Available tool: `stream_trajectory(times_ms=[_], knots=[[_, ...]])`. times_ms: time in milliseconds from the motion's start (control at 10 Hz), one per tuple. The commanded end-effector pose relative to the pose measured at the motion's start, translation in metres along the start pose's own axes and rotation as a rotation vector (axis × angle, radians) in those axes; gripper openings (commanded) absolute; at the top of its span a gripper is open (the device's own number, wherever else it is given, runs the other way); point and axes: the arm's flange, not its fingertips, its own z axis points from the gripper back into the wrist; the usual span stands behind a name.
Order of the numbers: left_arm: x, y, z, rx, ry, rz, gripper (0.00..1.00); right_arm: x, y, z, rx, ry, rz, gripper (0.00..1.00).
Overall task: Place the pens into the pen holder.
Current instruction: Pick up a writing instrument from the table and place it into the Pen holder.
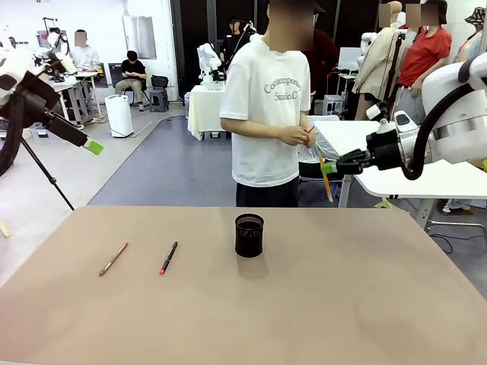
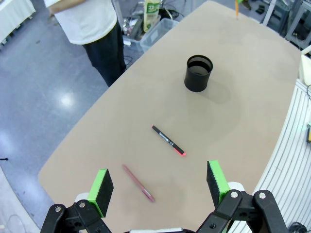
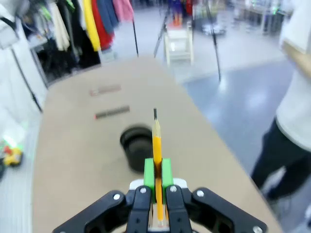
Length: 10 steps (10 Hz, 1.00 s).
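Note:
The black mesh pen holder (image 1: pixel 249 234) (image 2: pixel 198 73) (image 3: pixel 136 145) stands upright at the table's middle. Two pens lie flat to its left: a black one with a red tip (image 1: pixel 168 258) (image 2: pixel 168 141) and a reddish-brown one (image 1: pixel 113 258) (image 2: pixel 138 183). My right gripper (image 1: pixel 329 166) (image 3: pixel 157 174) hangs high beyond the table's far right edge, shut on an orange pen (image 1: pixel 328 182) (image 3: pixel 156 141); in the right wrist view the pen's dark tip points past the holder. High off the table's left side, my left gripper (image 1: pixel 91 146) (image 2: pixel 159 182) is open, with both lying pens showing between its green pads.
A person in a white T-shirt (image 1: pixel 268 114) stands at the far edge behind the holder, hands together at the waist. A white side table (image 1: pixel 426 179) stands beyond the far right corner, under my right arm. The brown tabletop (image 1: pixel 342 289) is bare right of the holder.

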Motion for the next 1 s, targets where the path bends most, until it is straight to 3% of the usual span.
stream_trajectory(times_ms=[0,400,700,900], knots=[[0.000,0.000,0.002,-0.009,-0.007,-0.004,1.00,-0.007,-0.017,-0.011,0.103,-0.150,0.067,0.00],[0.000,0.000,0.002,-0.009,-0.007,-0.004,1.00,-0.004,-0.013,-0.013,0.136,-0.184,0.086,0.00],[0.000,0.000,0.002,-0.009,-0.007,-0.004,1.00,0.010,0.015,0.036,0.102,-0.219,0.139,0.00],[0.000,0.000,0.002,-0.009,-0.007,-0.004,1.00,0.015,0.037,0.066,0.064,-0.222,0.089,0.00]])
